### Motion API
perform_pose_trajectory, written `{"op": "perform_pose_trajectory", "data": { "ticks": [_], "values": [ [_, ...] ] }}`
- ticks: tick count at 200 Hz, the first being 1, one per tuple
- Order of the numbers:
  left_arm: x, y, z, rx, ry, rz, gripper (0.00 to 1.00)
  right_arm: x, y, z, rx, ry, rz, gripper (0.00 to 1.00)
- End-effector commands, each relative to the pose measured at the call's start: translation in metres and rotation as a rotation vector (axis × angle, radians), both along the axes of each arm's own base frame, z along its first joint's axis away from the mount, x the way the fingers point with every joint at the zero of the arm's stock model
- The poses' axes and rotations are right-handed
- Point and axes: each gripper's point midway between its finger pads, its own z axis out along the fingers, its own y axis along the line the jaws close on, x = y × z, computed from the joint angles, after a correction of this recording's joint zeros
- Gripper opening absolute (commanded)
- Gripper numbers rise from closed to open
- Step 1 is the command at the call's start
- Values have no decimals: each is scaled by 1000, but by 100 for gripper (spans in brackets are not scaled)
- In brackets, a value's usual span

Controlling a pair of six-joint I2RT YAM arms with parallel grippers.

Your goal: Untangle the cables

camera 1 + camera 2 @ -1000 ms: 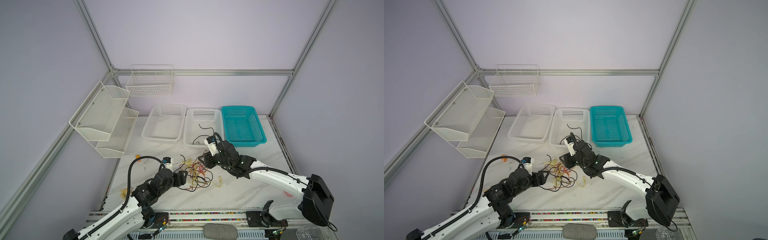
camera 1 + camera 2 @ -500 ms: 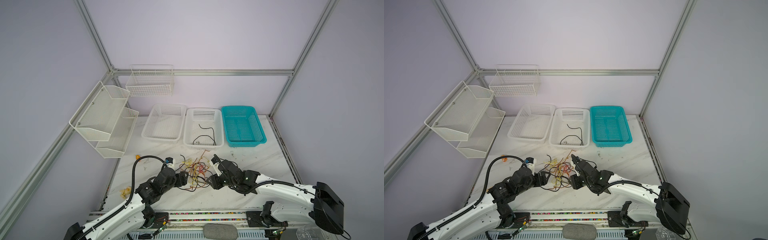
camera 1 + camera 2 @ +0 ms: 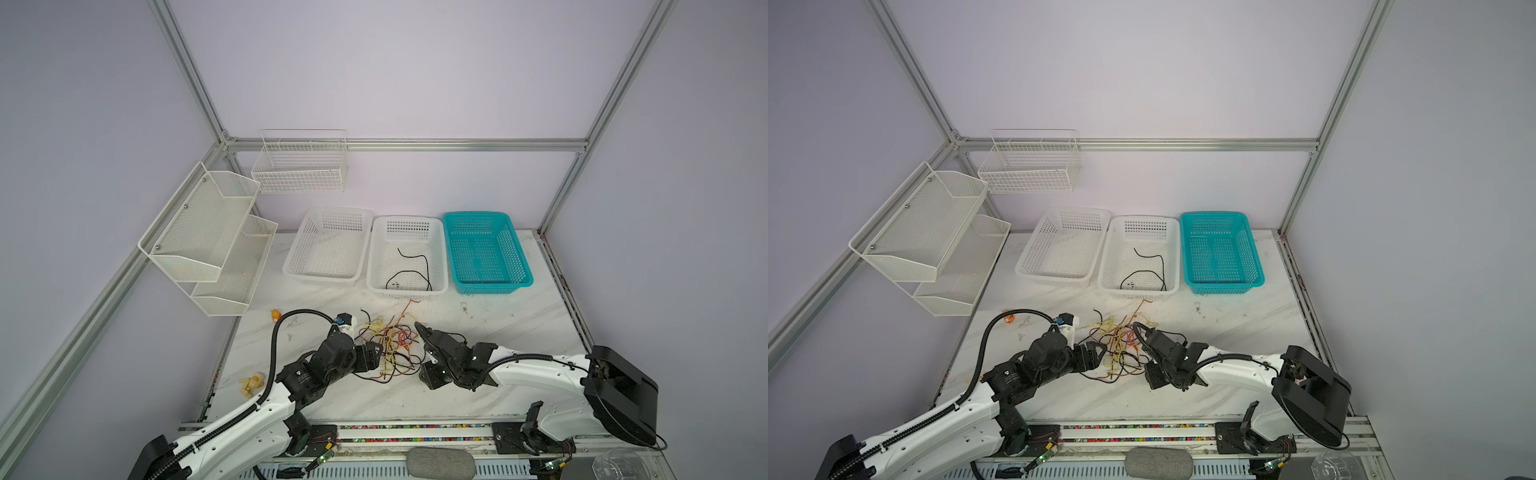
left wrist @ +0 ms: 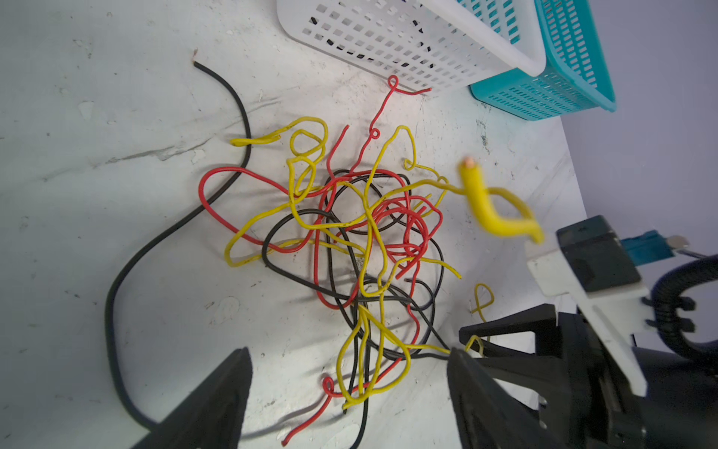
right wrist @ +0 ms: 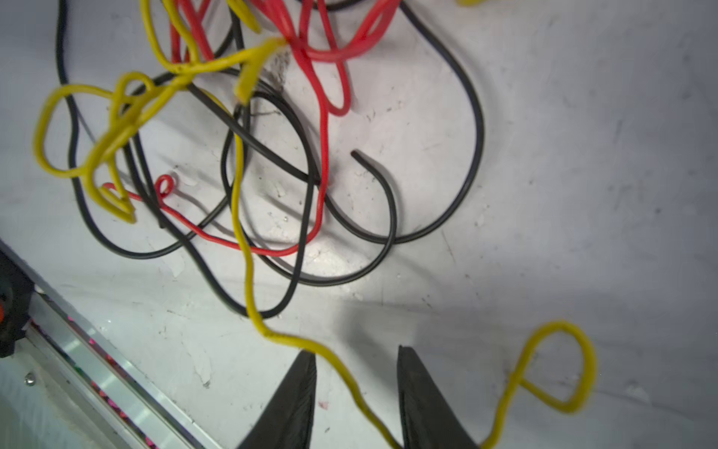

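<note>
Cables (image 3: pixel 390 347) heaped in one loose tangle on the bench (image 3: pixel 511 332), in front of the baskets and between the two hands, in both top views. Black, yellow and red strands looped through one another. One red end stretched toward the far side, close to the near wall of the middle white basket (image 3: pixel 409 219). One black cable (image 3: pixel 426 264) apart from the heap, curled inside that basket. Left white basket (image 3: pixel 332 210) and teal basket (image 3: pixel 478 215) on either side of it.

Left hand (image 4: pixel 347 353) at the left edge of the tangle, fingers spread wide, yellow and red loops on the bench between them, nothing clamped. One yellow end (image 4: pixel 476 194) standing up out of the heap, blurred, close to the left wrist camera.

Right hand (image 5: pixel 355 352) at the right edge of the tangle, low over the bench, fingers apart with a clear gap. A yellow cable (image 5: pixel 248 272) running out of the heap and through that gap, then curling into a loop beyond. No pinch on it at the fingertips; deeper between the fingers, out of frame, cannot tell.
</note>
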Motion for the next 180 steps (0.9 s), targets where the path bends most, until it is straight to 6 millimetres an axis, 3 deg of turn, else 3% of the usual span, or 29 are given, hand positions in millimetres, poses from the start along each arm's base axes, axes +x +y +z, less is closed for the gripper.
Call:
{"op": "perform_pose_trajectory", "data": {
  "ticks": [1, 29, 89, 137, 180],
  "values": [
    [4, -10, 6, -64, -13, -8, 80, 7, 7, 18, 16, -49, -12, 18],
    [6, -22, 1, -95, 10, -36, 80, 11, 15, 52, 75, -105, 16, 0],
    [13, -45, -3, -114, 55, -98, 80, 18, 22, 119, 138, -225, 90, 0],
    [13, -42, -2, -109, 44, -89, 80, 38, 7, 178, 166, -367, -23, 0],
    [12, -35, 1, -101, 27, -67, 80, 38, 18, 228, 339, -432, -27, 0]
  ]
}}
